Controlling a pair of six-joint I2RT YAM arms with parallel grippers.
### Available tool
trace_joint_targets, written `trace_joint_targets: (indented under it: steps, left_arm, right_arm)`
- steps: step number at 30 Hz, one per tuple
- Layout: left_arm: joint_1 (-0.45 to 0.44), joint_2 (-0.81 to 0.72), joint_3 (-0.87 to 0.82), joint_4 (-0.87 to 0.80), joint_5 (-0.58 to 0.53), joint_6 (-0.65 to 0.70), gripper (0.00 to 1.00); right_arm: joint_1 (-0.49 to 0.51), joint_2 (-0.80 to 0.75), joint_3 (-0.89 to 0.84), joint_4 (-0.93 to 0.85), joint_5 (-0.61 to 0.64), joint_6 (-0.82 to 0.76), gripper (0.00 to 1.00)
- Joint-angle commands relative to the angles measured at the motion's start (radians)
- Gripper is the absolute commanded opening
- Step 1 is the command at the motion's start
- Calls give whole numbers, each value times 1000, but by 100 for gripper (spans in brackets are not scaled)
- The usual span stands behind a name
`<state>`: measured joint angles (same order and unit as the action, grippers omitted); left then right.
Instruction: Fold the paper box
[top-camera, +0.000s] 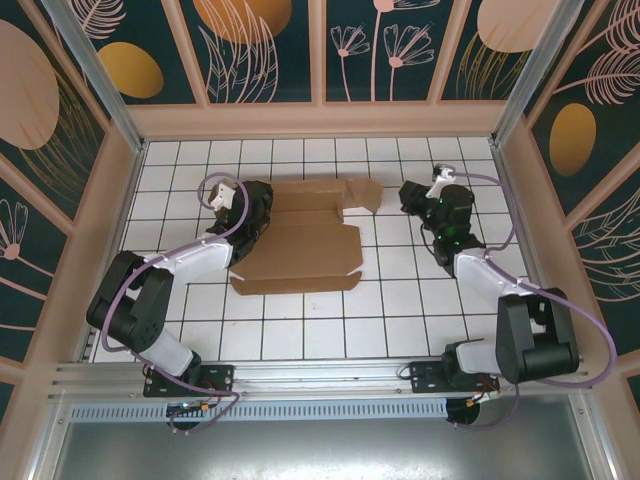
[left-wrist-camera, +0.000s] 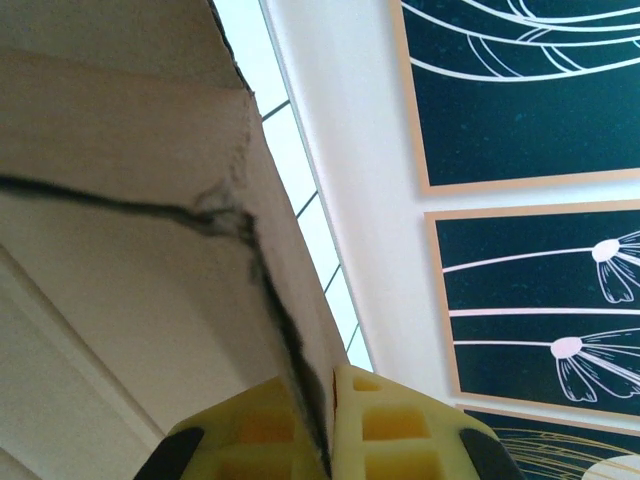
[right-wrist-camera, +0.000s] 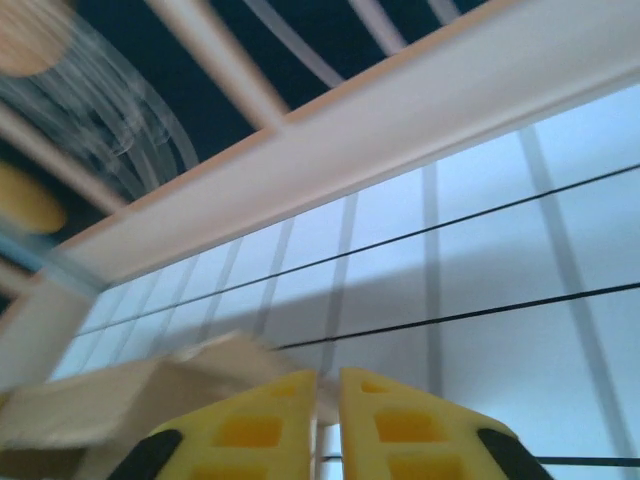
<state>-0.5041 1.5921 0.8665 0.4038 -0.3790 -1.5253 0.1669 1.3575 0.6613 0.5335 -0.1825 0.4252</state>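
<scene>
I'd call the paper box (top-camera: 300, 245) light, stiff sheet, pinch flap edges; left fingers (left-wrist-camera: 395, 430) clamped on it, right fingers (right-wrist-camera: 405, 420) barely apart.

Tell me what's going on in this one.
Two robot arms are working on a paper box, a brown cardboard sheet that lies mostly flat on the tiled table. The left tool is clamped on the sheet's left edge. The right tool sits just off the box's right flaps, barely parted, with nothing in it.
</scene>
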Motion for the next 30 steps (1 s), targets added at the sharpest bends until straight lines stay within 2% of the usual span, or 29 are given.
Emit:
trace_joint_targets:
  steps: [1,4,10,14,19,23,30]
  left_arm:
    - [4,21,8,-65,3,54,0]
    - [6,17,-1,-53,11,56,0]
    - [17,18,12,-70,17,62,0]
    - [25,20,25,-73,31,59,0]
    - [39,33,45,-85,45,47,0]
    - [49,45,55,-85,63,40,0]
    - [52,52,62,-83,90,45,0]
  right_arm:
    - [-17,148,87,-28,81,-165,22]
    - [-18,311,230,-117,11,-316,28]
    - [-3,558,498,-326,-194,-547,28]
    - [36,572,532,-355,-348,-664,28]
    - [76,541,488,-363,-470,-698,29]
    - [122,504,421,-343,-506,-708,29]
    - [192,466,370,-290,-482,-707,32]
